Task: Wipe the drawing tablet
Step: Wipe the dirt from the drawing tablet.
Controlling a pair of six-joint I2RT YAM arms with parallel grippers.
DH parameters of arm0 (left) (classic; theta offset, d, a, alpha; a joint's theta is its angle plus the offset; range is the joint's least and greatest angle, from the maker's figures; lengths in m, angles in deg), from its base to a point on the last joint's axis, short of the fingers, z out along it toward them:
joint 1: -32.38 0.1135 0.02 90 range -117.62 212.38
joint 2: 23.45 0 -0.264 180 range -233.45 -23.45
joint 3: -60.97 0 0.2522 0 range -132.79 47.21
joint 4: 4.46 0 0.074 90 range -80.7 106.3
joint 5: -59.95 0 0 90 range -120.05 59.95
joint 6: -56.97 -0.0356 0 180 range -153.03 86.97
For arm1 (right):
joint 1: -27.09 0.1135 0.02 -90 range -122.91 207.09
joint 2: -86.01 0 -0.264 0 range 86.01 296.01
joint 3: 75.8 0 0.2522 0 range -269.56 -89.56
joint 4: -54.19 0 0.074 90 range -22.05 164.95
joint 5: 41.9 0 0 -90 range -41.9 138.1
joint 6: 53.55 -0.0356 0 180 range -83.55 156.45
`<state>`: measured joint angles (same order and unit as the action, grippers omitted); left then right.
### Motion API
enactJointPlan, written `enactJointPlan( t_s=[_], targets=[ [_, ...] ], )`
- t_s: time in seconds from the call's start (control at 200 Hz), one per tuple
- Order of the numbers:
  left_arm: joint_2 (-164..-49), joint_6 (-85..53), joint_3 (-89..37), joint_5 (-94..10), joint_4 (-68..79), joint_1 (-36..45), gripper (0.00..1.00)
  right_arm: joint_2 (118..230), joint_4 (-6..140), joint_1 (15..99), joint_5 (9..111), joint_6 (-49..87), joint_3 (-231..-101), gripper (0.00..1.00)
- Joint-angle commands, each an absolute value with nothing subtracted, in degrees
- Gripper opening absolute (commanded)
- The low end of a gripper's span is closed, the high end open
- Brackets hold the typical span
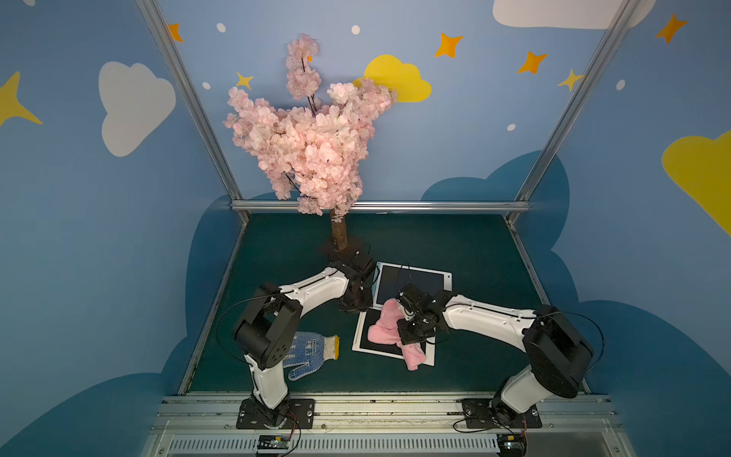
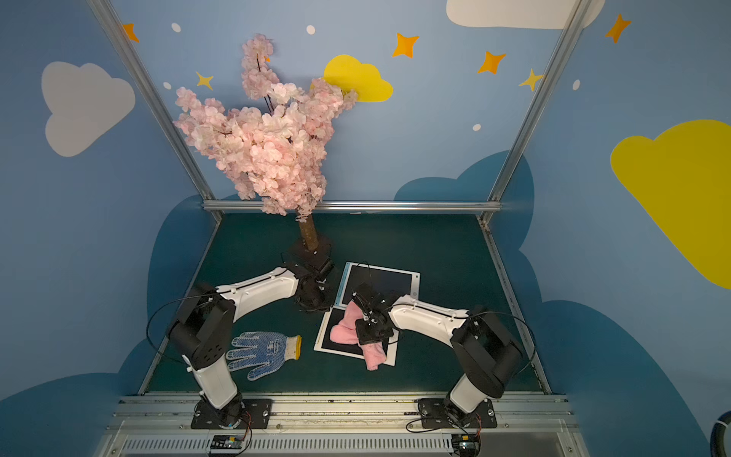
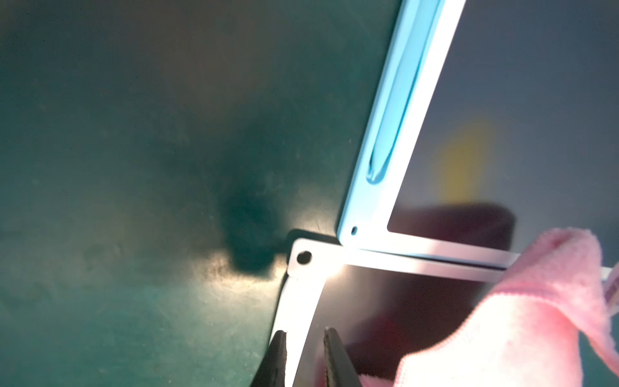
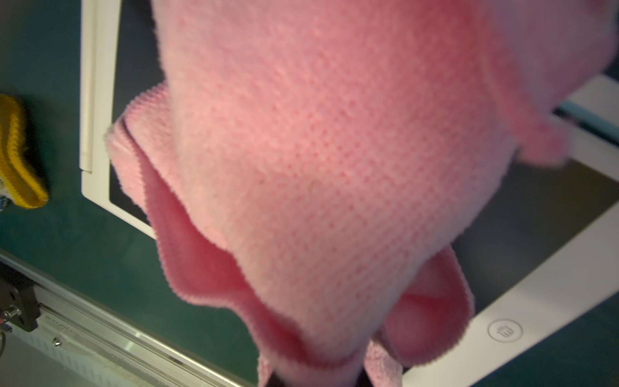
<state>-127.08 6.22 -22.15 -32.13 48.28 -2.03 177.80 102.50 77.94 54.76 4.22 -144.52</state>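
Closest in, a knitted work glove (image 1: 312, 352) with blue grip dots and a yellow cuff lies flat on the dark green table (image 1: 455, 245), beside the left arm and well apart from the rest.

Just beyond it is the drawing tablet (image 1: 363, 341), a flat slab with a smooth white frame and a glossy black screen, lying near the middle of the table. A fluffy pink cloth (image 1: 385, 328), looped in texture and bunched into soft folds, is draped over its screen and spills past its near right corner. The right gripper (image 4: 321, 377) is clamped tight on this cloth, which fills most of the right wrist view.

The left gripper (image 3: 306, 358) is over the tablet's far left corner, its black fingertips (image 3: 278, 358) parted by a narrow gap that spans the white frame. Nothing sits between them; whether they touch the frame is hard to tell.

Behind, a second tablet (image 1: 411, 283) overlaps the first at its edge, with a pale blue side rail bearing a long groove.

Farthest back stands an artificial tree (image 1: 308, 150) with a rough brown trunk and dense pink blossoms.
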Motion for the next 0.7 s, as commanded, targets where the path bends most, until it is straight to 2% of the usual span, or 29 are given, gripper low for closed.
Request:
enactJointPlan(
  t_s=[0.0,0.375,0.696],
  targets=[
    [-128.25,6.44,-20.5,-32.72,49.67,-1.81,0.22,178.3,102.93,77.54,55.09,4.68,-145.11,0.0],
    [-130.21,6.08,-19.03,-33.3,48.72,-1.85,0.2,178.45,102.88,78.73,55.51,7.43,-146.15,0.0],
    [-130.04,7.47,-16.18,-34.44,46.65,-1.97,0.19,184.16,97.67,88.08,56.41,9.48,-151.61,0.0]
  ],
)
